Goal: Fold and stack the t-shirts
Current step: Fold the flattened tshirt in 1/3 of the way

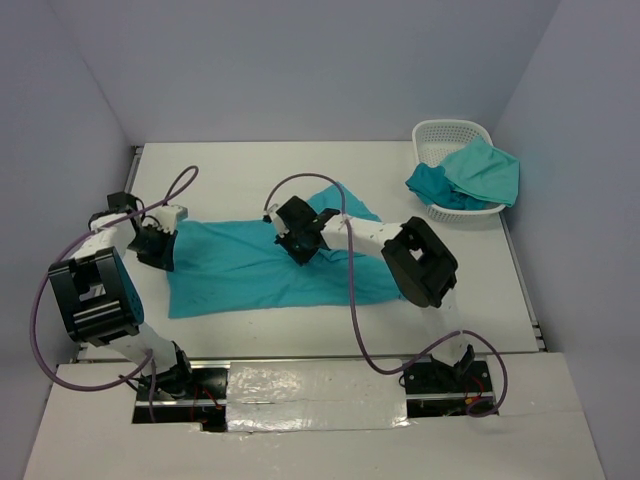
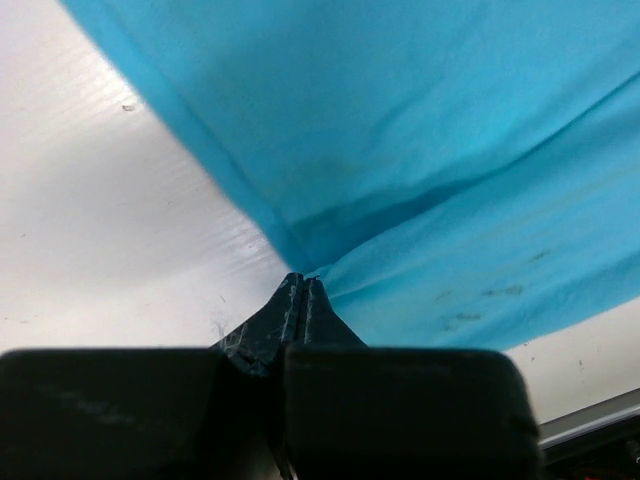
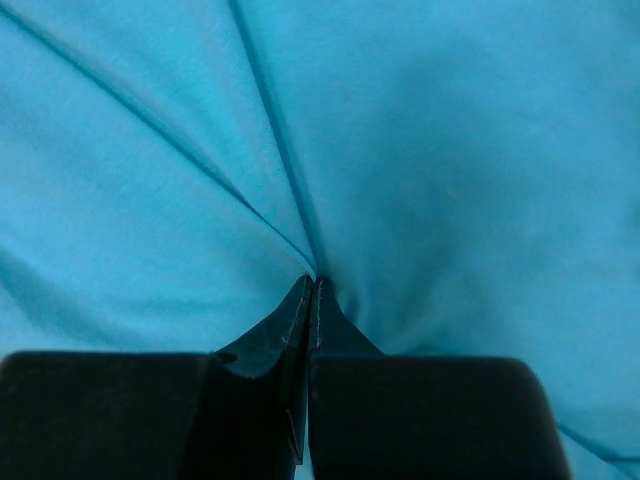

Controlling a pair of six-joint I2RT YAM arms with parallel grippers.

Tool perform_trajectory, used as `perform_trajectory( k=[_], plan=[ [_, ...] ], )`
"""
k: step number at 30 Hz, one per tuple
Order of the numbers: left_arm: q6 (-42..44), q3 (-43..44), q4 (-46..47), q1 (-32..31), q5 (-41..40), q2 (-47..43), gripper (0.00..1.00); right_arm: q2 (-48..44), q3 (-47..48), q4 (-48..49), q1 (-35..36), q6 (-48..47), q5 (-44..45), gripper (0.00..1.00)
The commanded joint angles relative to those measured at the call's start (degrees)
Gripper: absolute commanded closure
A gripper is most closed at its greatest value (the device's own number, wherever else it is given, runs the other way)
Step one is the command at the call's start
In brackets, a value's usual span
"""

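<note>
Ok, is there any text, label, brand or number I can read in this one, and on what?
No readable text anywhere in these views.
The shirt, basket and table: plain, no print.
The left gripper and right gripper: black, no markings visible.

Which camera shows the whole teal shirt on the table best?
The top external view: the teal shirt lies spread there, nearly its whole outline visible. The left wrist view shows only an edge pinched in the left gripper; the right wrist view only creases gathered at the right gripper.
</note>
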Motion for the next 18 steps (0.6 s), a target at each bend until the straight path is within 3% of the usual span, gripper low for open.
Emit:
perform_trajectory(
  k=[1,9,10,14,16,18],
  plan=[
    [1.4,0.7,0.0,0.0,0.5,-2.3,1.0,-5.3,-2.9,2.4,-2.4,2.3,1.1,1.0],
    [3.0,0.7,-0.3,-0.1,4.5,-3.5,1.0,-8.8,-7.4,5.7,-2.3,2.1,-3.5,1.0],
    [3.2,0.5,-0.1,-0.1,5.1,-3.5,1.0,-8.2,-6.9,5.2,-2.3,1.8,-4.1,0.95],
    [-0.3,0.1,5.4,-0.1,8.8,-2.5,1.0,-5.1,-2.4,2.8,-2.3,1.9,-4.1,0.92],
    [-3.0,0.6,9.6,-0.1,8.5,-1.5,1.0,-3.6,-0.9,1.7,-2.5,2.1,-4.1,0.85],
    [-5.7,1.3,11.2,-0.2,6.0,0.6,1.0,-3.1,1.1,-0.2,-2.9,2.6,-4.6,0.7]
  ],
)
